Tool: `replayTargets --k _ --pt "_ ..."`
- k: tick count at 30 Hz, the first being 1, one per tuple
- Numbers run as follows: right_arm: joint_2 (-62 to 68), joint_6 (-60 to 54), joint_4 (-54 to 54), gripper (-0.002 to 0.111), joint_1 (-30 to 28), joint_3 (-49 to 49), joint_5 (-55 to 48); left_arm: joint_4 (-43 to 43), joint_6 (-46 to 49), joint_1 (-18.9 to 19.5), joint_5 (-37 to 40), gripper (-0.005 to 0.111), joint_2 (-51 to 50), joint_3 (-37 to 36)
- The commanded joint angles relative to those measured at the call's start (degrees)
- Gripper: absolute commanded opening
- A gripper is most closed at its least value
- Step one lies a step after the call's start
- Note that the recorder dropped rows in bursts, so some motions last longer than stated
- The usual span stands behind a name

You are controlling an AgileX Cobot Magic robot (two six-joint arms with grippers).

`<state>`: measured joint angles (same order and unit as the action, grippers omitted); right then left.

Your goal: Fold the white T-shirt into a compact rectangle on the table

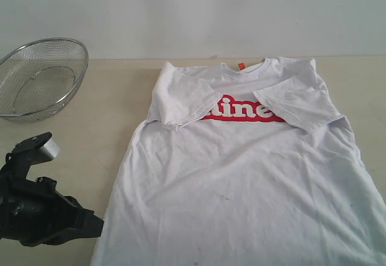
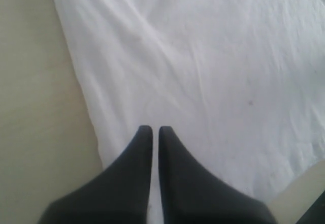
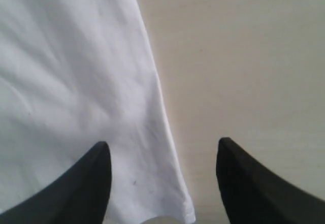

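left end effector (image 2: 152,129) jaws closed tip to tip, empty, above the white t-shirt (image 1: 241,175) near its hem corner. right end effector (image 3: 162,145) jaws wide, straddling the shirt's side edge. t-shirt lies flat on the table (image 1: 108,97), sleeves (image 1: 181,103) folded inward.

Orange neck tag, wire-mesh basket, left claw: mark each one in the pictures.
orange neck tag (image 1: 239,66), exterior view, on the middle of the tag.
wire-mesh basket (image 1: 47,39), exterior view, on its metal rim.
left claw (image 2: 152,129), left wrist view, midway between its shut fingertips.
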<state>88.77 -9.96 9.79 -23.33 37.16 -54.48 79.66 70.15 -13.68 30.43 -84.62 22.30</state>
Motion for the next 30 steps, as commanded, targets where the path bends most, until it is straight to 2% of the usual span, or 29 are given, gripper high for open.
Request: replayTargets --k 1,4,30 --pt "-0.14 -0.05 -0.03 0.052 -0.13 0.36 1.56 0.41 0.41 -0.31 0.66 0.005 0.3 -0.22" --pt "-0.05 -0.15 0.26 0.044 -0.13 0.36 1.64 0.41 0.59 -0.31 1.13 0.005 0.3 -0.22" --pt "7.88 -3.72 3.84 0.045 -0.13 -2.4 2.43 2.63 3.8 -0.31 2.44 0.005 0.3 -0.22"
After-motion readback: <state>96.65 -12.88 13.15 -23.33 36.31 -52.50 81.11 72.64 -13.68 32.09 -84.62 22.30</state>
